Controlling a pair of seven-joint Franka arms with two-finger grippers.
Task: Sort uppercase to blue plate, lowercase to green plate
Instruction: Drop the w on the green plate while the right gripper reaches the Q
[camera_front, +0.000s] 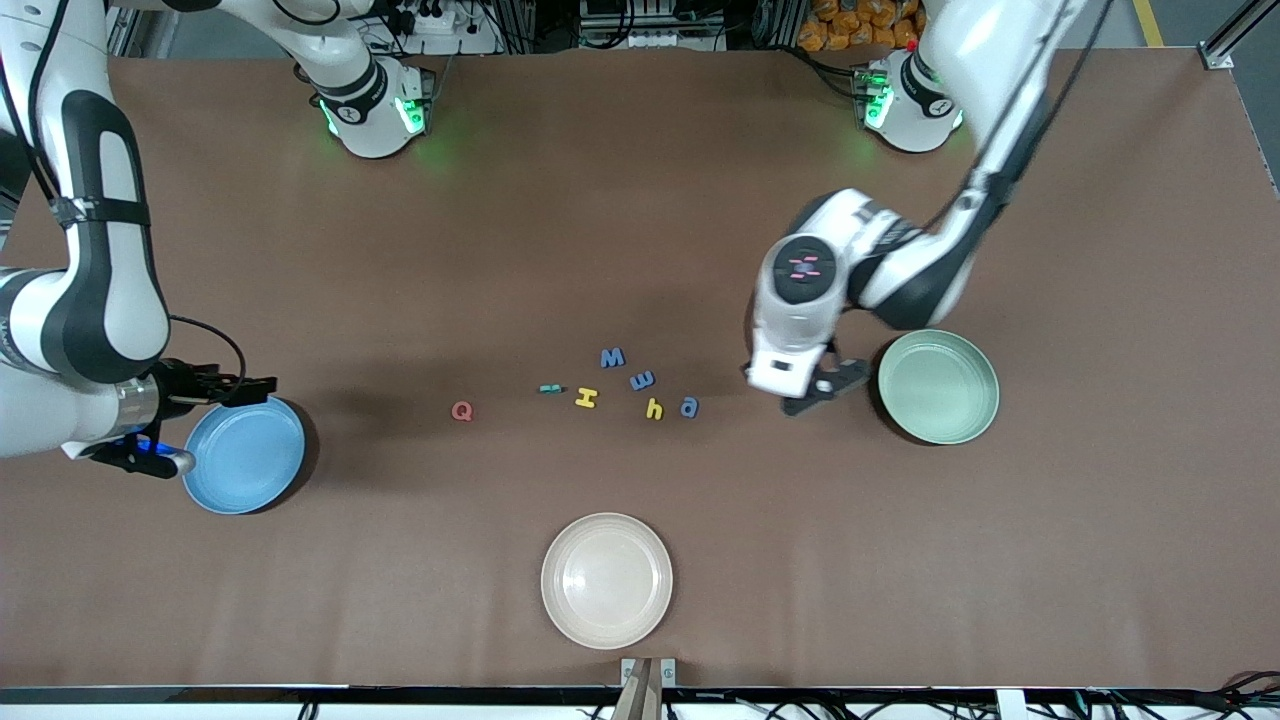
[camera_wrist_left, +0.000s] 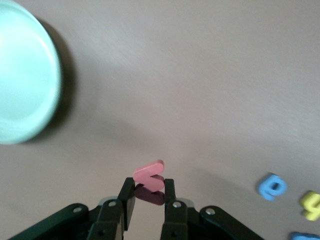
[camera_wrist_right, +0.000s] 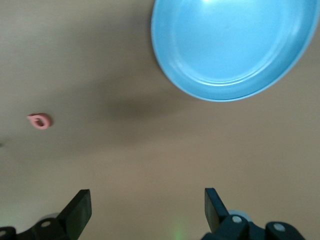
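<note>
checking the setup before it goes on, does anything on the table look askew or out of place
One thing: the teal-green letter, beside the yellow H, shows only as a thin sliver, as if standing on edge, while the other letters lie flat. The cream-white plate belongs to neither sort. The left gripper holds a red letter near the green plate.

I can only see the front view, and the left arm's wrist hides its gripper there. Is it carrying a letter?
Observer: Yes. The left gripper is shut on the small red w, pinched by one edge.
Operator: Is it over the green plate yet?
Observer: No. The green plate lies off to one side, and bare table is under the letter.
Operator: And the right gripper?
Observer: The right gripper is open with nothing between its fingers, over bare table beside the blue plate.
</note>
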